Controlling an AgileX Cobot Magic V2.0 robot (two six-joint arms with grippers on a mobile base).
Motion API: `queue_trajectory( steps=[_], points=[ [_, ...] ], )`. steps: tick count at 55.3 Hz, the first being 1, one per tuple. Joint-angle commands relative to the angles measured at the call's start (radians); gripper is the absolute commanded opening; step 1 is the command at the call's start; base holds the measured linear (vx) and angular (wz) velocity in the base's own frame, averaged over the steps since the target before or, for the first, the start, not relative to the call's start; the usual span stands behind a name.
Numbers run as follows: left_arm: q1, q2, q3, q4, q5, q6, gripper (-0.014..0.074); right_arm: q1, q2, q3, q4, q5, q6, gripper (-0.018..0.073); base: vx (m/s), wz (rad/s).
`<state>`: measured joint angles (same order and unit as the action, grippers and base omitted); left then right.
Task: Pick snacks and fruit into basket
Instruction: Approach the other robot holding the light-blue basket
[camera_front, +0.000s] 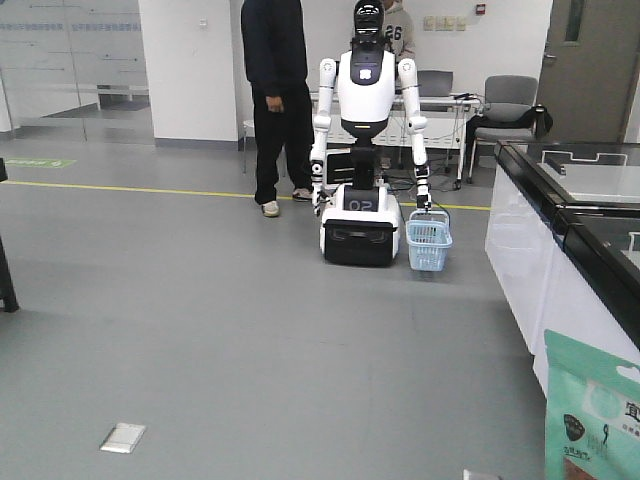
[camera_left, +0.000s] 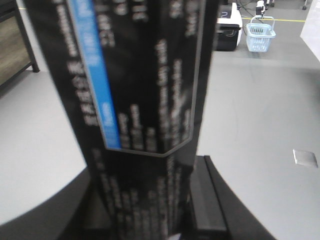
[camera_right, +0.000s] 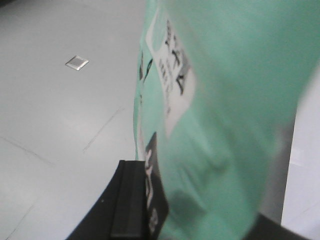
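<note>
My right gripper (camera_right: 200, 215) is shut on a mint-green snack pouch (camera_right: 220, 100) with a white label, held upright. The pouch's top shows at the bottom right of the front view (camera_front: 595, 420). My left gripper (camera_left: 145, 210) is shut on a black printed snack pouch (camera_left: 145, 100) with a blue stripe, also upright. A light-blue basket (camera_front: 429, 243) hangs from the hand of a white humanoid robot (camera_front: 365, 100) across the floor. The basket also shows far off in the left wrist view (camera_left: 260, 35). No fruit is in view.
A person in black (camera_front: 275, 100) stands beside the humanoid. A white counter with a dark top (camera_front: 560, 230) runs along the right. A metal floor plate (camera_front: 123, 437) lies on the grey floor. Chairs and a desk stand at the back wall.
</note>
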<state>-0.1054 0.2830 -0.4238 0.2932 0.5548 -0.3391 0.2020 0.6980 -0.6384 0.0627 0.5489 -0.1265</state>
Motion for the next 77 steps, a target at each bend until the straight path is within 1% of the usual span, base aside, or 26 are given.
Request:
queue_trajectory(
  steps=[1,32,77],
  points=[
    [-0.001,0.006,-0.036,0.013,-0.094,-0.001,0.0001,0.001,-0.005,-0.032,-0.007,-0.084,-0.001,-0.0008,0.54,-0.18],
    [-0.001,0.006,-0.036,0.013,-0.094,-0.001,0.0001,0.001,-0.005,-0.032,-0.007,-0.082,-0.001,-0.0008,0.57,-0.19],
    [-0.001,0.006,-0.036,0.013,-0.094,-0.001,0.0001,0.001,-0.006,-0.032,-0.007,-0.083,-0.003,-0.0008,0.65,-0.02]
  ],
)
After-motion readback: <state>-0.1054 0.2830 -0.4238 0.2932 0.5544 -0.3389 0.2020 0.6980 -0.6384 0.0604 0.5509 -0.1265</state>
